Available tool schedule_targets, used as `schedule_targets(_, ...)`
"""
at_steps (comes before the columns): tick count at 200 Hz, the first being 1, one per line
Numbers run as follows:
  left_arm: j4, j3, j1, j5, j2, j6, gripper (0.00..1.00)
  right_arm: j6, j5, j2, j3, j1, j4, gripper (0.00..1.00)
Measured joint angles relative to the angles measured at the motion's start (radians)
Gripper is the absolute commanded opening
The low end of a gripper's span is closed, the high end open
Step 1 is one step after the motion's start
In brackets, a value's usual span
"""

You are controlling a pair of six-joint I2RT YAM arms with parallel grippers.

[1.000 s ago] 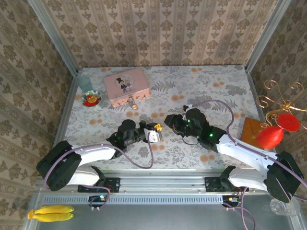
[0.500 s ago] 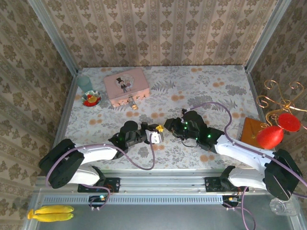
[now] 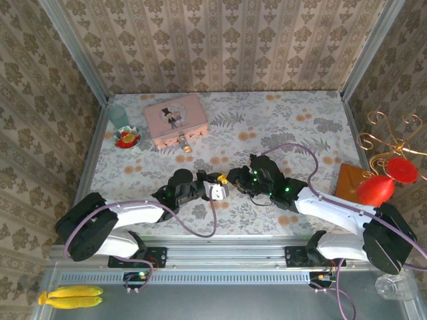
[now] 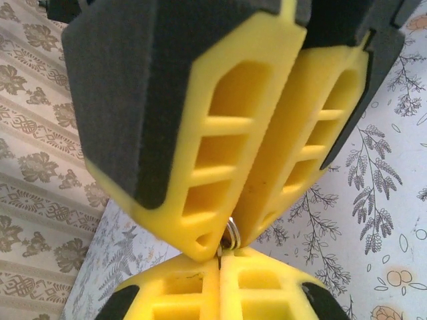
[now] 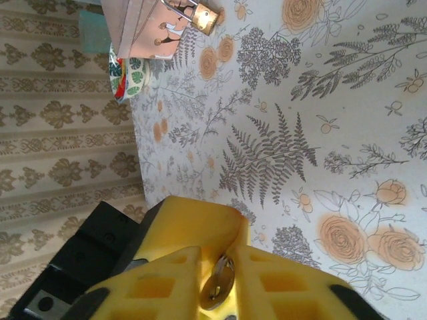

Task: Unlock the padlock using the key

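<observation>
The tiny brass padlock [image 3: 186,147] [image 5: 203,19] hangs at the front of the pink tin [image 3: 175,119], far from both arms. Mid-table, my two grippers meet tip to tip. My left gripper [image 3: 217,181] [image 4: 223,243] is shut on the key's silvery ring [image 4: 231,237], which sticks out between its yellow fingers. My right gripper [image 3: 230,179] [image 5: 217,267] is closing on the key's round metal head [image 5: 219,283]. The key's blade is hidden between the pads. The right gripper's yellow fingertips [image 4: 267,287] press against the left ones.
A small dish of red and yellow bits [image 3: 127,138] and a teal cup [image 3: 119,115] stand left of the tin. A brown block [image 3: 347,181] and red ornaments on a gold stand [image 3: 377,189] are at the right edge. Patterned walls enclose three sides.
My right gripper has come down a little beside the left gripper and closed further around the key. The left arm has barely shifted.
</observation>
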Motion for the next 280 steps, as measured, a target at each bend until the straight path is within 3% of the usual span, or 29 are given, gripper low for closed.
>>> schedule_targets(39, 0.000, 0.000, -0.002, -0.015, 0.000, 0.000, 0.00, -0.010, 0.015, 0.000, 0.002, 0.000, -0.010, 0.00)
schedule_targets(67, 0.050, -0.023, -0.002, -0.044, -0.003, -0.027, 0.39, -0.048, 0.026, -0.006, 0.003, 0.003, -0.017, 0.00)
schedule_targets(97, 0.162, -0.098, 0.024, -0.120, -0.063, -0.170, 0.58, -0.140, 0.033, -0.011, -0.001, 0.001, 0.005, 0.00)
schedule_targets(117, 0.141, -0.130, 0.079, -0.131, -0.165, -0.341, 0.59, -0.219, 0.038, -0.026, -0.034, -0.001, 0.093, 0.00)
schedule_targets(142, -0.002, -0.092, 0.166, -0.092, -0.318, -0.587, 0.61, -0.325, 0.040, -0.027, -0.078, -0.003, 0.207, 0.00)
schedule_targets(197, -0.138, -0.045, 0.396, 0.189, -0.414, -1.073, 0.60, -0.449, 0.042, 0.025, -0.084, -0.003, 0.467, 0.00)
schedule_targets(233, -0.041, -0.045, 0.424, 0.353, -0.347, -1.283, 0.58, -0.455, 0.041, 0.068, -0.121, -0.003, 0.614, 0.00)
schedule_targets(280, 0.264, -0.045, 0.425, 0.489, -0.143, -1.505, 0.53, -0.461, 0.029, 0.085, -0.146, -0.003, 0.715, 0.00)
